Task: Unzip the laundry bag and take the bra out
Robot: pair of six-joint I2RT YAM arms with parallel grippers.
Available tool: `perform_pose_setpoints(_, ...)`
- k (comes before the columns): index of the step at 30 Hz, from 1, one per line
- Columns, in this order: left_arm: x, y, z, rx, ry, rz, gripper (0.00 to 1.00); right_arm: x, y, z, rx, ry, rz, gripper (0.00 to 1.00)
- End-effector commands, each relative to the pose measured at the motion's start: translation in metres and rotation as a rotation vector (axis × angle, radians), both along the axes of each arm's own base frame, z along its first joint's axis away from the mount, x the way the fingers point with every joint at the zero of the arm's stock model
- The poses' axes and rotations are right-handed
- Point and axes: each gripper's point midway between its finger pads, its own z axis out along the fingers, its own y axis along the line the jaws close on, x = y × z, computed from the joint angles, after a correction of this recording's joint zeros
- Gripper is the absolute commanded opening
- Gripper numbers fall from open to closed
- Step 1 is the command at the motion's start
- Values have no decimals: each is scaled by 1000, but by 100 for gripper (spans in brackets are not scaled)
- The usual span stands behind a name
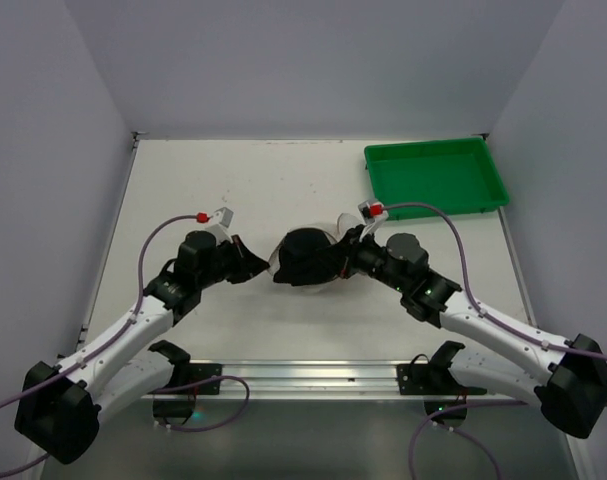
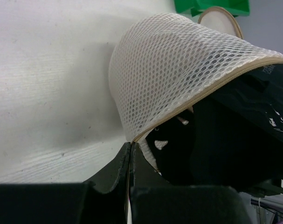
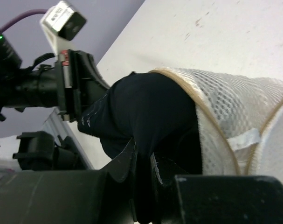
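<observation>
The bag (image 2: 178,70) lies on its side at the middle of the table (image 1: 233,180), between the two arms. It is a small drum of cream-white honeycomb mesh with a tan zip (image 2: 211,91) running along its edge. The zip stands open, and the mouth gapes toward the left arm. One flat round end (image 2: 220,21) with a tan rim faces away toward the tray (image 1: 433,180), which sits well apart at the far right corner. A small white tab (image 3: 244,138) shows on the mesh near the zip.

The black bra (image 3: 146,107) bulges out through the open mouth. Part of it is outside and the rest is inside the mesh (how much stays inside cannot be told).

The left gripper (image 2: 131,151) has its fingers (image 2: 115,168) pressed together with no gap. Their tips meet right at the low end of the zip edge and pinch the bag's rim there.

The right gripper (image 3: 142,158) comes in from the other side, just beside the bag. Its fingers (image 3: 122,163) stand narrow, with a fold of the bra's black cloth clamped between them.
</observation>
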Motion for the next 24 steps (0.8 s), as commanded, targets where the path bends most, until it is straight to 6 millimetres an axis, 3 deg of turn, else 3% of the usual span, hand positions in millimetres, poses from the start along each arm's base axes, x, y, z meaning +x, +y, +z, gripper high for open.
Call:
perform_pose_setpoints(1, -5, -7, -17, -12, 59, -31, 0, -14, 24, 17, 100, 9, 141, 0)
perform_pose_setpoints(6, -5, -8, -7, -33, 41, -33, 0, -36, 59, 20, 127, 62, 362, 0)
perform_pose_setpoints(7, -4, -8, 1, -40, 19, -28, 0, -36, 64, 31, 138, 43, 381, 0)
perform_pose_setpoints(12, -3, 2, 5, 9, 14, 8, 0, -34, 66, 58, 163, -7, 372, 0)
perform_pose_setpoints(16, -1, 7, -5, 42, 34, 26, 0, -25, 56, 91, 113, -89, 307, 0)
perform_pose_setpoints(19, -2, 6, -14, 50, 57, 21, 0, -13, 42, 103, 52, -112, 234, 0)
perform_pose_setpoints(24, -2, 7, -20, 63, 66, 25, 0, 35, -17, 127, 10, -170, -41, 0)
